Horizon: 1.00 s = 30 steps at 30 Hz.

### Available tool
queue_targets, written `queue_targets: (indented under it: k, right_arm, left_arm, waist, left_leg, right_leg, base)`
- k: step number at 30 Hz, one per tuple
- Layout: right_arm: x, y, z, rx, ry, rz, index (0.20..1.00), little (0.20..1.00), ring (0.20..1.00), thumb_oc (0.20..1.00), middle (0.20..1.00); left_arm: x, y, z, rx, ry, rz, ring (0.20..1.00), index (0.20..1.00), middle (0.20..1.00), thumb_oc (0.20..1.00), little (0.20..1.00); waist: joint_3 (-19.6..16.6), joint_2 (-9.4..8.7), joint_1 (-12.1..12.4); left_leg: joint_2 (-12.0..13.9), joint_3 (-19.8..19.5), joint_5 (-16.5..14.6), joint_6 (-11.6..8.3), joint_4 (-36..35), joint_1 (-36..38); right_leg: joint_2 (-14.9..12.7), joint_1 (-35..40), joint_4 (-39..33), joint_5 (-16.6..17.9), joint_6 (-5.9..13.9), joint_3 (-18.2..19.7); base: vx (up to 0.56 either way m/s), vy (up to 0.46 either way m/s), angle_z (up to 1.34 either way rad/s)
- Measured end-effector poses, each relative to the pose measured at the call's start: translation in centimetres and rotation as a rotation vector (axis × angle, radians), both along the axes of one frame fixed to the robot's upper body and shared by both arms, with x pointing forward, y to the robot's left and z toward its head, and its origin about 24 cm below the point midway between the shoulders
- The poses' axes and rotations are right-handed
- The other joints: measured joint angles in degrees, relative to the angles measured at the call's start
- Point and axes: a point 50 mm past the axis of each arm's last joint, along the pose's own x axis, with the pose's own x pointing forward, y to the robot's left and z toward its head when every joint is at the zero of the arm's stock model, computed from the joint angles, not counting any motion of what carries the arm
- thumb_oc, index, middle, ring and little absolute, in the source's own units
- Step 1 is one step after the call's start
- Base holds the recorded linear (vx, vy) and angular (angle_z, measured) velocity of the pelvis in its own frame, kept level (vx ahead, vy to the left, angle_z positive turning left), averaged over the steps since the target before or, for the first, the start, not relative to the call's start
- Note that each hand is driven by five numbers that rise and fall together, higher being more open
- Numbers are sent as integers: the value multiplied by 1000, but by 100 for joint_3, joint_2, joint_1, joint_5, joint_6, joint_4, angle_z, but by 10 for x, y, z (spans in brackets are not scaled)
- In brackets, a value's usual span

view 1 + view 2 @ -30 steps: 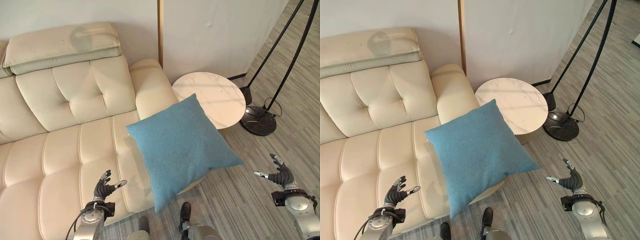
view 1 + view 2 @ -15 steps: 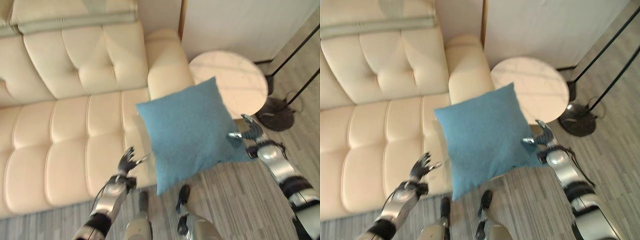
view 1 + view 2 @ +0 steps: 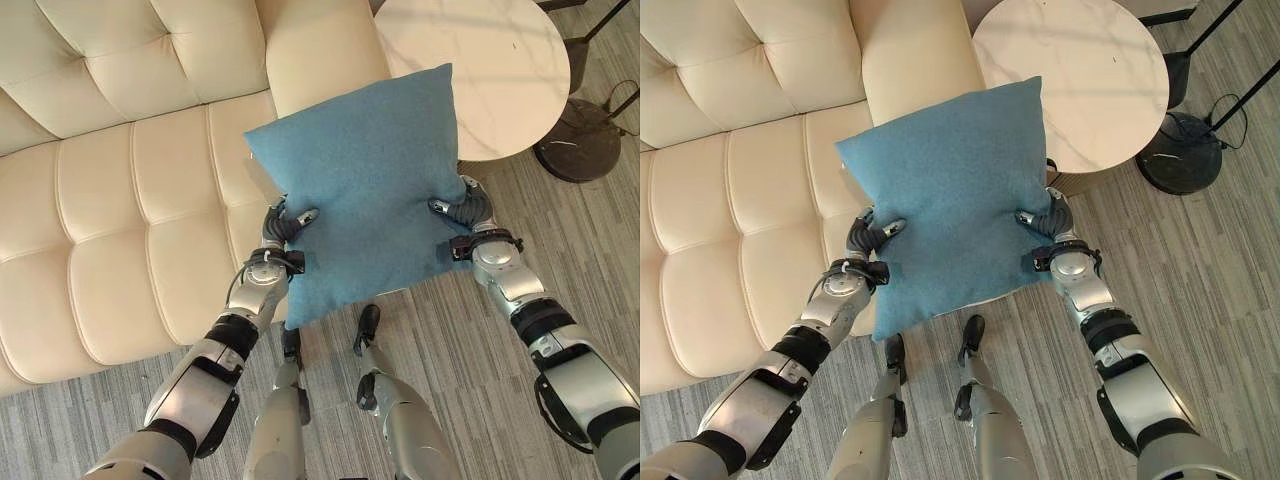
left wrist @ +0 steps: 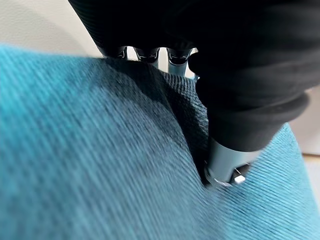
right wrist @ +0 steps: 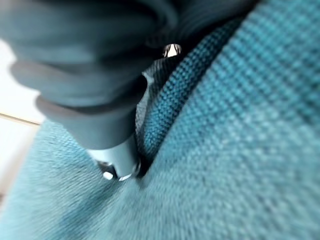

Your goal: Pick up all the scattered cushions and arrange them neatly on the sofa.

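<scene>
The big cream sofa [image 3: 120,190] is filling most of the floor space on the robot's left side, and its soft seat is waiting for a cushion. Its fat arm is sitting just beside a round white table [image 3: 490,60]. A black lamp base [image 3: 585,140] is standing on the grey wood floor [image 3: 470,340], near the table and away from the sofa.

The blue cushion [image 3: 365,185] is the thing the robot is working on. It is leaning at the front corner of the sofa, by the arm, with one corner hanging down toward the floor. It is tilted a little, not lying flat, so it looks like it is not yet in a neat place.

The robot is grabbing it from both sides, probably because the cushion is wide and floppy and one hand alone would let it droop. The left hand [image 3: 283,225] is pinching the cushion's left edge, with the thumb on the front and the fingers tucked behind the cloth. The right hand [image 3: 462,207] is doing the same on the right edge, thumb pressing into the blue cloth. In both wrist views the thumbs are making a dent in the fabric, so the hold looks firm.
</scene>
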Motion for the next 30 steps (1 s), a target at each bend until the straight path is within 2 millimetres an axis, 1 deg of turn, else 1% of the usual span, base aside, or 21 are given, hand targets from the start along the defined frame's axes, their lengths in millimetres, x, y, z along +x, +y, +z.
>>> queue_targets:
  k: [1,2,3,6,7,10,11,14,15,16,18,19,21,22,24,25,26,28,29,30]
  right_arm:
    - [-5,4,-2,29,-3,17,200,200,200,200,200]
    - [-17,12,-5,93,-29,54,200,200,200,200,200]
    - [-22,16,-11,115,-23,65,200,200,200,200,200]
    - [-28,20,-24,152,8,73,200,200,200,200,200]
    - [-33,23,-30,194,21,77,200,200,200,200,200]
    - [-40,28,-38,234,40,93,200,200,200,200,200]
    - [-50,32,-42,269,46,113,200,200,200,200,200]
    - [-63,36,-38,296,11,160,200,200,200,200,200]
    - [-74,37,-34,321,-22,201,200,200,200,200,200]
    - [-86,38,-32,348,-41,241,200,200,200,200,200]
    - [-95,38,-38,362,-31,257,200,200,200,200,200]
    - [-109,37,-46,386,-6,271,200,200,200,200,200]
    - [-120,38,-57,392,36,299,200,200,200,200,200]
    - [-122,39,-60,400,47,301,200,200,200,200,200]
    - [-128,37,-65,416,68,305,200,200,200,200,200]
    - [-132,37,-69,419,83,306,200,200,200,200,200]
    - [-135,37,-71,421,94,304,200,200,200,200,200]
    - [-134,37,-71,418,93,303,200,200,200,200,200]
    - [-133,36,-69,410,79,297,200,200,200,200,200]
    - [-129,33,-66,405,59,287,200,200,200,200,200]
  left_arm:
    - [-1,2,6,-44,-26,8,200,200,200,200,200]
    - [-7,8,10,-87,-67,27,200,200,200,200,200]
    - [-11,10,10,-100,-81,34,200,200,200,200,200]
    - [-15,12,10,-113,-102,40,200,200,200,200,200]
    - [-19,12,10,-128,-115,40,200,200,200,200,200]
    - [-30,17,4,-161,-119,54,200,200,200,200,200]
    - [-39,20,-2,-177,-113,64,200,200,200,200,200]
    - [-56,27,-4,-208,-140,78,200,200,200,200,200]
    - [-73,32,-5,-227,-163,91,200,200,200,200,200]
    - [-89,37,-7,-232,-175,94,200,200,200,200,200]
    - [-102,39,-14,-239,-164,96,200,200,200,200,200]
    - [-117,44,-21,-240,-148,93,200,200,200,200,200]
    - [-128,49,-32,-236,-112,102,200,200,200,200,200]
    - [-129,50,-34,-234,-106,108,200,200,200,200,200]
    - [-137,54,-41,-192,-83,110,200,200,200,200,200]
    - [-141,56,-44,-173,-70,108,200,200,200,200,200]
    - [-142,55,-45,-162,-64,104,200,200,200,200,200]
    - [-142,55,-45,-141,-66,101,200,200,200,200,200]
    - [-137,52,-42,-143,-79,92,200,200,200,200,200]
    - [-128,49,-34,-142,-114,78,200,200,200,200,200]
  waist:
    - [3,-1,-21]
    - [3,-2,-17]
    - [2,0,-18]
    - [-8,6,-13]
    - [-8,6,-14]
    - [-8,8,-9]
    - [-13,15,-3]
    - [-25,35,-4]
    - [-42,60,-1]
    - [-132,106,12]
    - [-302,161,20]
    - [-586,235,33]
    - [-766,289,32]
    - [-950,282,49]
    - [-1125,274,75]
    - [-1143,270,89]
    - [-1152,246,78]
    - [-1146,188,129]
    - [-1138,270,114]
    - [-1105,413,34]
  left_leg:
    - [-3,18,-1,-1,0,61]
    - [3,45,-3,-2,-3,215]
    - [3,48,-11,-2,-4,323]
    - [-4,42,-39,-2,-4,477]
    - [-22,41,-50,7,-4,495]
    - [-55,77,-57,19,-6,594]
    - [-62,67,-74,32,-6,766]
    - [-66,94,-133,42,-8,966]
    - [-65,148,-203,35,-9,1127]
    - [-69,198,-240,68,-39,1269]
    - [-78,219,-313,90,-42,1358]
    - [-94,231,-367,75,-44,1408]
    - [-99,273,-398,114,-44,1609]
    - [-119,301,-471,153,-43,1587]
    - [-214,327,-429,152,-22,1649]
    - [-244,361,-440,174,-12,1710]
    - [-324,375,-459,223,-5,1734]
    - [-460,530,-500,336,2,1711]
    - [-407,527,-383,503,134,1453]
    - [-263,467,-299,618,138,1245]
  right_leg:
    - [1,49,-1,5,-2,14]
    - [6,187,-1,52,-69,35]
    - [5,281,-1,50,-67,50]
    - [0,435,-2,12,-34,69]
    - [-17,452,-2,-15,6,82]
    - [-45,535,-2,-9,-4,139]
    - [-49,717,-5,-15,2,136]
    - [-53,894,-5,-41,4,168]
    - [-52,1041,-5,-60,-10,194]
    - [-53,1154,-5,-80,-4,240]
    - [-55,1231,-5,-113,18,284]
    - [-65,1267,-5,-137,46,312]
    - [-66,1457,-6,-175,91,344]
    - [-88,1431,-6,-188,97,353]
    - [-131,1460,-4,-147,133,420]
    - [-158,1501,-4,-137,149,461]
    - [-219,1501,0,-83,223,502]
    - [-338,1369,125,15,301,707]
    - [-337,1117,348,238,560,1077]
    - [-296,764,951,-113,1040,1590]
  base:
    - [11,103,-11]
    - [5,62,-12]
    - [18,47,-11]
    - [16,44,-1]
    - [15,55,1]
    - [40,71,-5]
    - [69,93,-1]
    - [86,91,-6]
    - [92,97,-14]
    - [90,143,-16]
    - [68,148,-12]
    - [49,113,-10]
    - [23,106,-9]
    - [-35,165,-4]
    - [-104,175,-12]
    - [-143,145,-20]
    - [-293,135,-20]
    - [-397,65,-29]
    - [-333,-8,0]
    - [-197,-72,40]
